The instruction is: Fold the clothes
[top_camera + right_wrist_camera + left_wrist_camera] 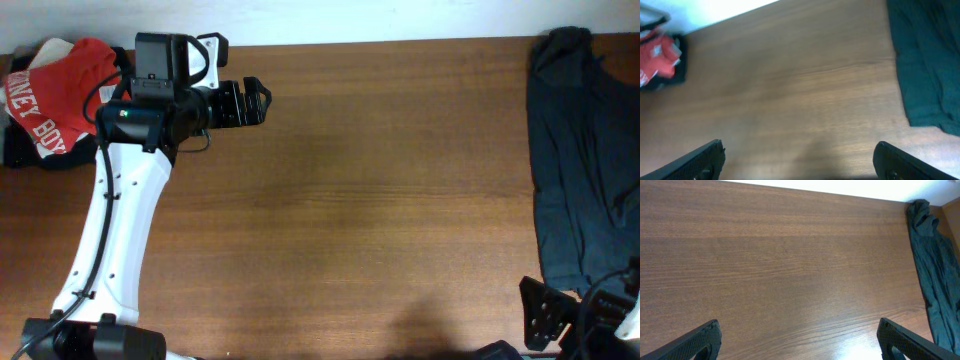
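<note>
Well, the T-shirt (pixel 50 85) sat crumpled in a heap at the table's (pixel 380 200) far left corner. It was red-orange, with white block letters running across a fold, and "NEY BOY" was all that could be read from overhead. Nothing about it lay flat; it was bunched and creased, resting on top of a dark cloth (pixel 20 150) that stuck out beneath it. The right wrist view caught it too, as a blurred red lump at that same corner.

The left gripper (pixel 255 102) hung over the table a little way in from that corner, pointing away from the shirt. Its fingers were spread wide, with only bare wood between them. The right gripper (pixel 545 315) sat at the table's near right corner, jaws wide apart as well and holding nothing. A dark blue-grey garment (pixel 580 150) lay stretched along the table's right edge.
</note>
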Controlling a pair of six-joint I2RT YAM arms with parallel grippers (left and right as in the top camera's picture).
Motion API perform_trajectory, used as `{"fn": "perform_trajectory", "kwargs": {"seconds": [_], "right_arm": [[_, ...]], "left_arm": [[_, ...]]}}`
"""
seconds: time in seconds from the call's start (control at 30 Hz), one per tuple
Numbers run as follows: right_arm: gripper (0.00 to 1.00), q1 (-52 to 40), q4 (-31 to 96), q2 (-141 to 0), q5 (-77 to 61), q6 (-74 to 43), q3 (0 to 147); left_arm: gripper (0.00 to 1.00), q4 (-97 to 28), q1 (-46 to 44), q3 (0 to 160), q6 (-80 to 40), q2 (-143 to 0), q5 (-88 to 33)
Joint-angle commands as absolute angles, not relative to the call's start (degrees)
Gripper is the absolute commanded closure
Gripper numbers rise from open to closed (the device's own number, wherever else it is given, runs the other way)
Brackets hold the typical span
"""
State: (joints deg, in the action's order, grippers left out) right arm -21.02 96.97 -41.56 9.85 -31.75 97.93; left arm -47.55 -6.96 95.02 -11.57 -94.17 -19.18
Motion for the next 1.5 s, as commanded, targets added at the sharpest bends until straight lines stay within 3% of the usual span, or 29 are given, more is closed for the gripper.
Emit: {"fn": "perform_trajectory", "kwargs": {"seconds": [0.0, 0.17, 0.27, 0.47, 0.7, 0.97, 1.17, 1.47], "right_arm": [[0.01, -11.8, 97.3, -36.7, 11.5, -32.4, 97.8], [0.01, -1.8, 94.8, -24.7, 13.8, -32.4, 96.7], [0.01, 2.2, 81.0, -17.0, 14.6, -32.5, 80.9], [0.01, 2.7, 29.7, -1.5, 9.5, -35.4, 29.9], [0.01, 2.7, -4.8, -0.2, 11.8, -40.1, 5.2], [0.01, 2.7, -5.1, -0.2, 18.3, -44.7, 0.3], [0.01, 2.7, 3.4, -0.2, 15.5, -44.7, 0.3], [0.01, 2.7, 3.2, -0.4, 15.5, -44.6, 0.3]], "left_arm": [[0.01, -47.7, -7.0, 94.8, -10.6, -93.2, -18.6], [0.01, -47.7, -7.0, 94.8, -10.6, -93.2, -18.6], [0.01, -47.7, -7.0, 94.8, -10.6, -93.2, -18.6], [0.01, -47.7, -7.0, 94.8, -10.6, -93.2, -18.6], [0.01, -47.7, -7.0, 94.8, -10.6, -93.2, -18.6], [0.01, -47.7, -7.0, 94.8, -10.6, -93.2, -18.6], [0.01, -47.7, -7.0, 94.8, -10.6, -93.2, -18.6], [0.01, -47.7, -7.0, 94.8, -10.6, -93.2, -18.6]]}}
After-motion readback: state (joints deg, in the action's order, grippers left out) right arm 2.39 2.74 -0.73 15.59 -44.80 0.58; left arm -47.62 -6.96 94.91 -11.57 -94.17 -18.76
